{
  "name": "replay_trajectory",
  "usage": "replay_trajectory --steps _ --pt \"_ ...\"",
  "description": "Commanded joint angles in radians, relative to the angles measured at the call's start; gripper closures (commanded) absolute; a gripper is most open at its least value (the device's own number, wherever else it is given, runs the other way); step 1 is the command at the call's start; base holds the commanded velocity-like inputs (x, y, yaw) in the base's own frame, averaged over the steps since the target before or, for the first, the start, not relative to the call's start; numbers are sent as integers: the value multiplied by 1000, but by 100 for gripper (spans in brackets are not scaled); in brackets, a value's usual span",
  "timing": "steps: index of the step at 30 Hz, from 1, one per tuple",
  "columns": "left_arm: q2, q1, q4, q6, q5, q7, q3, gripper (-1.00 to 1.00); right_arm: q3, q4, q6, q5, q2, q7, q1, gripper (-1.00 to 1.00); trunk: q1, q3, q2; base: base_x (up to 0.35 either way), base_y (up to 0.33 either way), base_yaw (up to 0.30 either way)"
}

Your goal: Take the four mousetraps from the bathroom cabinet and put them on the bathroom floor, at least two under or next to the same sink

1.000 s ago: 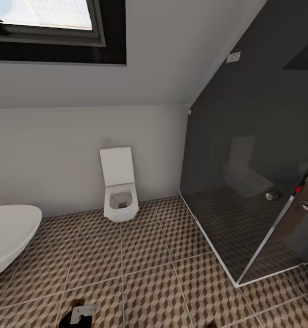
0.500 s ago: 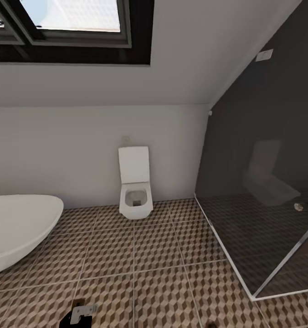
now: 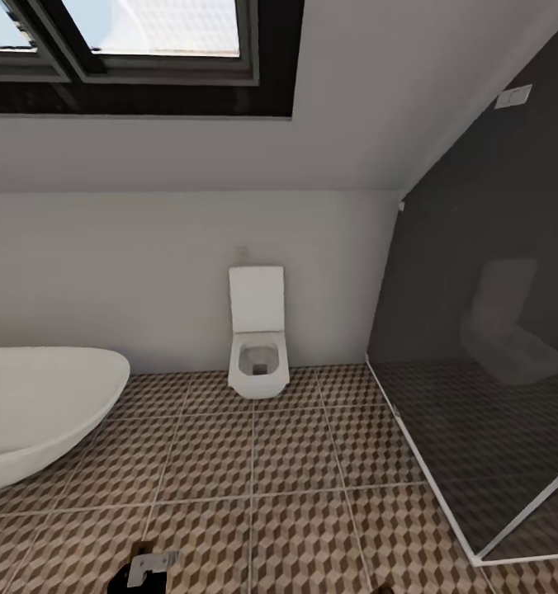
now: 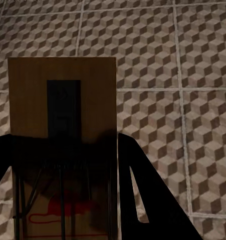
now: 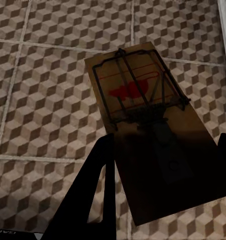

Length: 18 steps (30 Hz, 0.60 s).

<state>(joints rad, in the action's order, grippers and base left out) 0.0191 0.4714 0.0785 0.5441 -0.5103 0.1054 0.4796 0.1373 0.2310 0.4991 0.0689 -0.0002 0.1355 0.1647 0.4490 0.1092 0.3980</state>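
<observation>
1. The left end effector [image 4: 67, 165] is clamped on a mousetrap [image 4: 62, 100], held over the bathroom floor [image 4: 168, 60].
2. The right end effector [image 5: 158, 185] is likewise clamped on a second mousetrap [image 5: 138, 100], above the same tiles.
3. Risk: ahead stand a toilet [image 3: 258, 342], a bathtub [image 3: 40, 408] and a glass shower screen [image 3: 485, 371], but no sink; dropping the traps here would likely miss the sink condition.
4. Hard to make out: both fingertips sit in shadow, and the other two traps' whereabouts cannot be told.

Toilet [image 3: 258, 346] sits against the back wall [image 3: 147, 272], tub [image 3: 40, 412] off to its left, shower [image 3: 494, 371] on the right, window [image 3: 139, 49] overhead.
</observation>
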Motion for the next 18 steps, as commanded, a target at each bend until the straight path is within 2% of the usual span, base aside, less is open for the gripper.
replay_trajectory --steps 1,18 --pt "-1 2 3 4 3 8 8 100 5 -1 1 7 -1 12 1 100 1 2 2 262 -57 2" --pt "-1 2 3 4 3 8 8 100 8 -1 2 9 -1 10 1 100 1 2 2 295 -54 0"
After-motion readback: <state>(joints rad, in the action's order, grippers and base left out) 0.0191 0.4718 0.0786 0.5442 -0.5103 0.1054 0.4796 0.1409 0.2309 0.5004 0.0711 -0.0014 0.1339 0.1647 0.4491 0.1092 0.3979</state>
